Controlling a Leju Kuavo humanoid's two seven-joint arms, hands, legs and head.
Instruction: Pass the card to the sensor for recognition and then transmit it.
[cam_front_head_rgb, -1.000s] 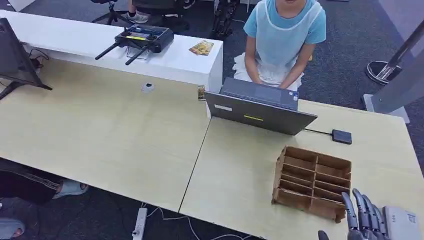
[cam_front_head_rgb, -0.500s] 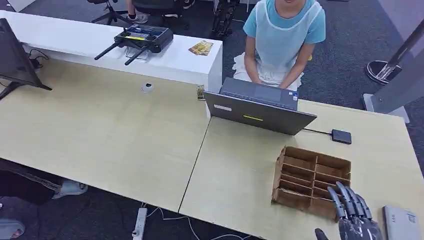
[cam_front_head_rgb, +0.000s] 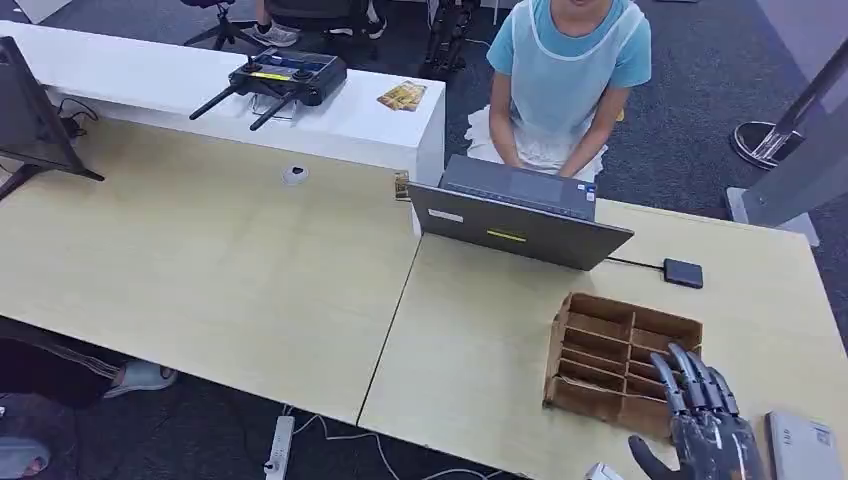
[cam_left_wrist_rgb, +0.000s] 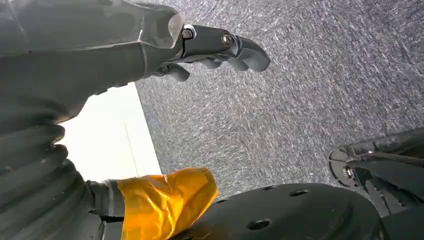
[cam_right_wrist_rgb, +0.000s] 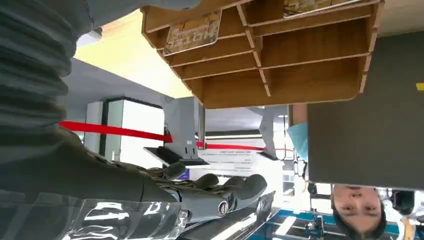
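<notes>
The task had barely begun: the right hand (cam_front_head_rgb: 706, 432) hovered empty, fingers (cam_front_head_rgb: 692, 378) spread, at the wooden card rack (cam_front_head_rgb: 620, 350) on the counter (cam_front_head_rgb: 470, 350). A card (cam_right_wrist_rgb: 194, 32) sat in its slot, ungrasped; scanning and handover remained.

Almost no legible text. Right wrist view: a card (cam_right_wrist_rgb: 192, 32) in a slot of the wooden organizer (cam_right_wrist_rgb: 280, 65) carries dark printed lettering, shown inverted, not readable with confidence. Head view: laptop (cam_front_head_rgb: 520, 215) lid has a white sticker and a yellow strip, the grey device (cam_front_head_rgb: 800, 445) at the table's near right edge has a small label; print on all too small to read.
</notes>
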